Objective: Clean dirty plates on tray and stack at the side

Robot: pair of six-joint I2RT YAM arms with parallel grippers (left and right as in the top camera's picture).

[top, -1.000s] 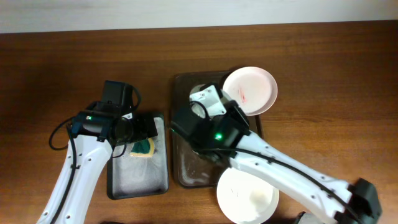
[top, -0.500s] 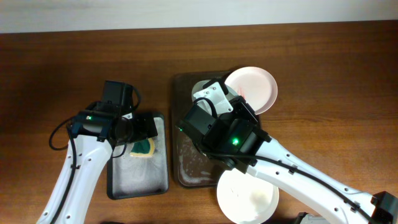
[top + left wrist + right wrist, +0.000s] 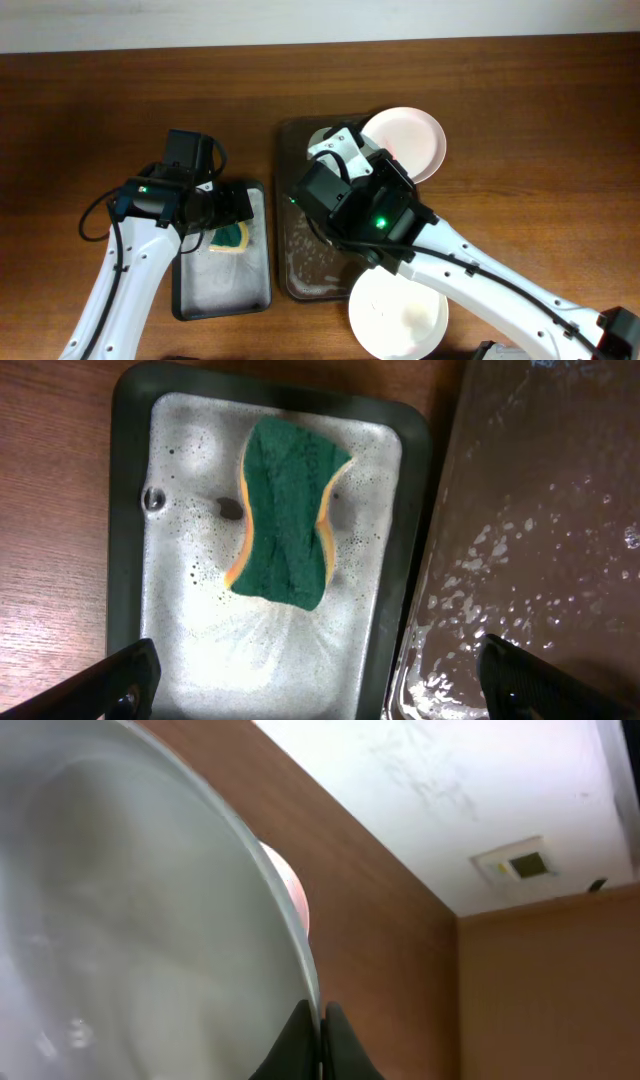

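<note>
My right gripper [image 3: 321, 1025] is shut on the rim of the pale green plate [image 3: 130, 920] and holds it tilted up over the dark brown tray [image 3: 300, 270]. In the overhead view my right arm hides most of this plate. The pinkish-white plate [image 3: 405, 143] lies on the tray's far right corner, over the rim, and shows a reddish smear. The white plate [image 3: 397, 315] lies over the tray's near right corner. My left gripper [image 3: 320, 675] is open and empty above the black tray [image 3: 130, 510].
A green and yellow sponge [image 3: 285, 510] lies in soapy water in the black tray [image 3: 190, 290], left of the brown tray [image 3: 540, 510]. The brown tray is wet with suds. The wall runs along the table's far edge.
My right arm has risen a little, with the green plate in its grip. My left arm has not moved.
</note>
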